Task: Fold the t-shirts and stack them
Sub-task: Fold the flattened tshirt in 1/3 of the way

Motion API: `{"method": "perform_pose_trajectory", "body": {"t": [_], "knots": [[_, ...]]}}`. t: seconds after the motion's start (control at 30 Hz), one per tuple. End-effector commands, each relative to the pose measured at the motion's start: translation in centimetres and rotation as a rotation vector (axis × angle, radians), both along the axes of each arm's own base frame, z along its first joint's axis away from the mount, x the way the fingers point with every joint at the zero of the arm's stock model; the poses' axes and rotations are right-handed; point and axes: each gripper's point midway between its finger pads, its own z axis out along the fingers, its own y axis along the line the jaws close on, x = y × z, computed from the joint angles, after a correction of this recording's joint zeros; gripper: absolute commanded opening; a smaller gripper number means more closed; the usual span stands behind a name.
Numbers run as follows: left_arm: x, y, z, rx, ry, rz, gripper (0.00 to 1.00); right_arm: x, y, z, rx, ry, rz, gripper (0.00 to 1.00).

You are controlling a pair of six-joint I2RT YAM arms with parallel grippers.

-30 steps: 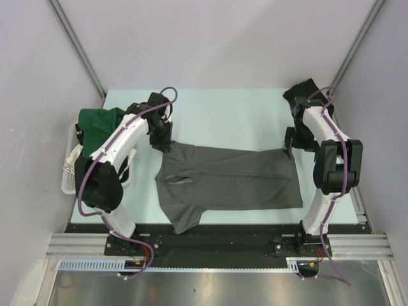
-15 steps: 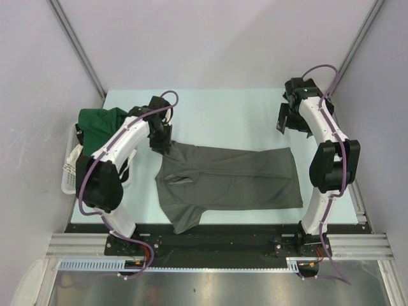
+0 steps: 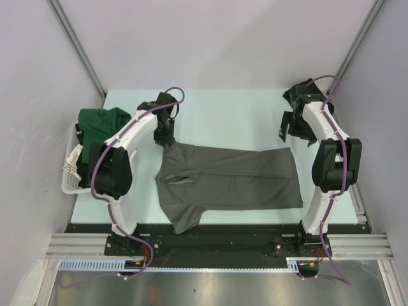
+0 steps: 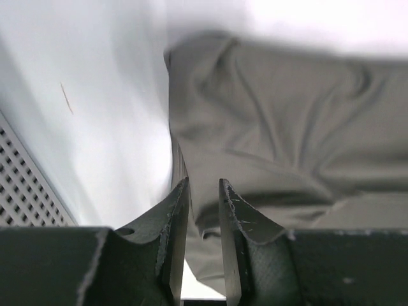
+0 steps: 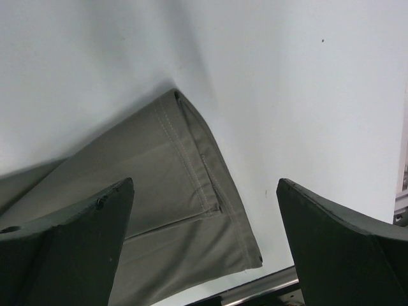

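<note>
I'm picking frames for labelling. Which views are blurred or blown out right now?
Left wrist: the table blows out to white at the top and the grey t-shirt looks soft. Right wrist: the shirt's hem stitching is crisp, the right fingers dark. Top external: evenly lit, sharp.

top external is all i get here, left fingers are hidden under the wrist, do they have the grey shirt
observer: no, the left wrist view shows the left fingers almost together, with the grey t-shirt below them and nothing pinched between them
operator: and the right side
observer: right fingers are wide apart, hovering over the shirt's hemmed corner, touching no cloth
</note>
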Motion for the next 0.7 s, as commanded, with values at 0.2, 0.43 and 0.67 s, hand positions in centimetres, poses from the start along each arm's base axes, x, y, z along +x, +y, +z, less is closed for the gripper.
{"method": "perform_pose_trajectory", "body": {"t": [0.2,0.43,0.67], "knots": [[7.5,0.5,1.6,0.092,-0.123,0.026,0.31,1.5,-0.7,-0.3,-0.004,-0.018,0.017,1.00],[7.3,1.8,0.1,0.131,-0.047,0.064,0.33,1.4,-1.3,-0.4,0.007,-0.012,0.014,0.99],[5.6,1.8,-1.5,0.113,0.018,0.067,0.32,1.8,-0.9,-1.2,0.036,-0.002,0.016,1.00]]}}
